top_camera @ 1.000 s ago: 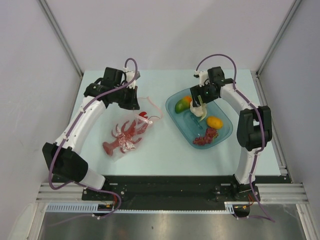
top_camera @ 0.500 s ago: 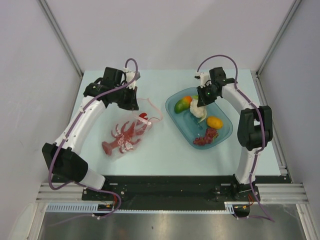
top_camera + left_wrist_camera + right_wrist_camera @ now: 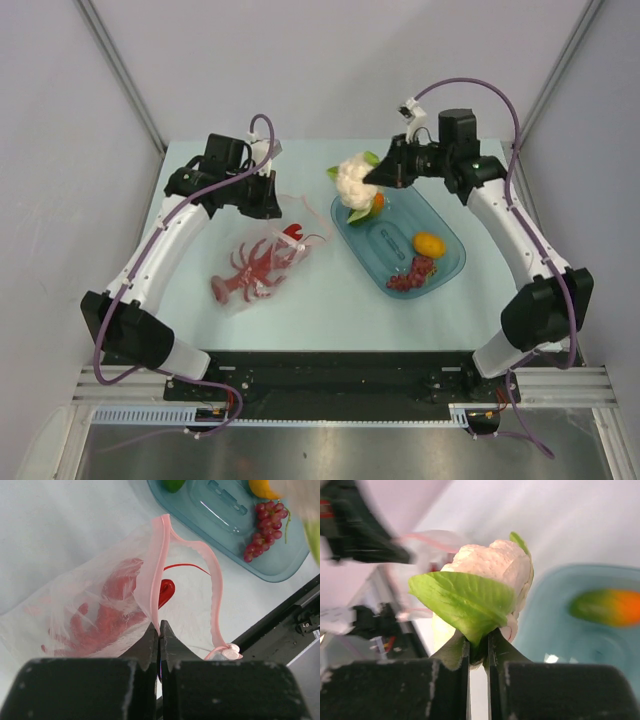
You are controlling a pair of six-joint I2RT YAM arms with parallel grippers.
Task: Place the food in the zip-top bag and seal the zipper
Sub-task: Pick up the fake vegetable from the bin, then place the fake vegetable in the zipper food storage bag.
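The clear zip-top bag (image 3: 262, 270) lies left of centre with the red lobster (image 3: 248, 278) inside it. My left gripper (image 3: 159, 634) is shut on the pink zipper strip (image 3: 150, 575) at the bag's mouth and holds it up and open. The white slider (image 3: 230, 653) sits at the strip's near end. My right gripper (image 3: 383, 176) is shut on the leafy base of the white cauliflower (image 3: 354, 178), held in the air over the blue bowl's far left corner. Its green leaf (image 3: 465, 600) hangs over the fingertips.
The translucent blue bowl (image 3: 388, 248) at centre right holds an orange-yellow fruit (image 3: 429, 243), a dark red clump (image 3: 410, 274) and a green-orange piece (image 3: 366, 211), partly under the cauliflower. The black rail (image 3: 330, 365) runs along the near table edge.
My right gripper closed on the cauliflower in the bowl, lifted it and carried it back and left. The left gripper kept its hold on the bag's mouth; the bag shifted slightly.
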